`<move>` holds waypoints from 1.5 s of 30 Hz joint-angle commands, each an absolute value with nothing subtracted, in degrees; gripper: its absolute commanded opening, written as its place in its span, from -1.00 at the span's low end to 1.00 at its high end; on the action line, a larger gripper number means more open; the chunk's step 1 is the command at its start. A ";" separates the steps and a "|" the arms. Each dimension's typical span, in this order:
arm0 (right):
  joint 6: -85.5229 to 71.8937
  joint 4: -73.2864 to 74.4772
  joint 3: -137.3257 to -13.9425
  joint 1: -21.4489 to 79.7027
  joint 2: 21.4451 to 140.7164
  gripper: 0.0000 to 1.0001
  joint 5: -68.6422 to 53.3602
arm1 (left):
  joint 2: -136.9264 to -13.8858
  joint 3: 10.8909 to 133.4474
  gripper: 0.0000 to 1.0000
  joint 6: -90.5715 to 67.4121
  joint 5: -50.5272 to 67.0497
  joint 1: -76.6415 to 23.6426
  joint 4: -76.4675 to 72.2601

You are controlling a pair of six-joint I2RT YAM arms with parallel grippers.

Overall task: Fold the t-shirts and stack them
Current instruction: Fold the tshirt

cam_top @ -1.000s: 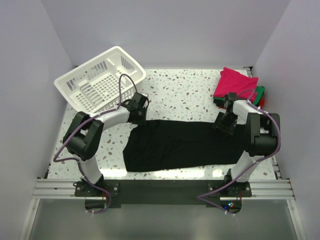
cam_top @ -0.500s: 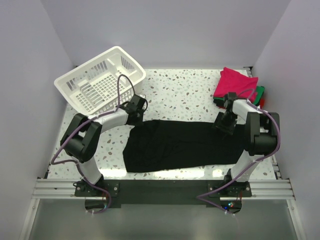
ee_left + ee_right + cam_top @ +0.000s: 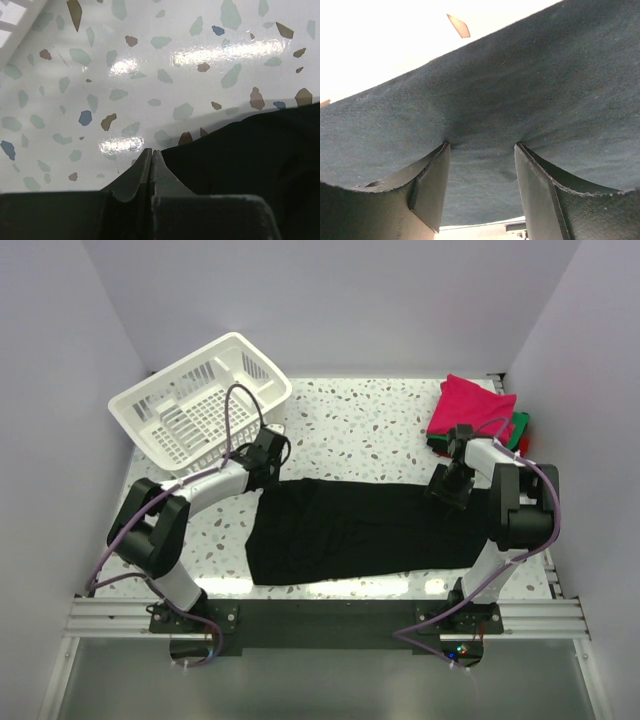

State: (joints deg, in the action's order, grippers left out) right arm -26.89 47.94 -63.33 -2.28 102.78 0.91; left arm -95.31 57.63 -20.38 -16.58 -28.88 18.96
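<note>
Near the white basket [image 3: 200, 405], the left hand [image 3: 151, 156] is closed at the far-left corner of the large black t-shirt [image 3: 360, 530], which lies spread mid-table. Whether it pinches cloth I cannot tell. The right hand [image 3: 481, 146], fingers apart, presses the shirt's right part. Folded shirts, with a pink t-shirt [image 3: 475, 405] on top, sit stacked at far right, so this last one probably still needs folding.

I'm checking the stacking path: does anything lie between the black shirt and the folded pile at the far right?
Nothing visible lies there. Between the black t-shirt and the folded pile is bare table; only the right claw, open over the shirt's right part, hangs nearby.
</note>
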 commanded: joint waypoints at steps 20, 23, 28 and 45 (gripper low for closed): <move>-24.87 48.08 -62.75 -2.37 103.37 0.18 5.62 | -92.99 59.85 -1.00 -14.76 -27.60 -28.12 15.82; -24.43 48.16 -63.45 -2.29 101.00 0.19 5.19 | -92.20 61.26 -0.79 -15.20 -27.07 -28.12 16.52; -23.56 49.04 -64.95 -2.02 97.13 0.21 3.61 | -89.13 64.33 -0.02 -15.73 -24.88 -28.21 18.02; -29.87 43.79 -58.28 22.31 80.42 0.21 -9.66 | -73.83 50.64 0.28 -30.30 -0.28 -28.56 19.42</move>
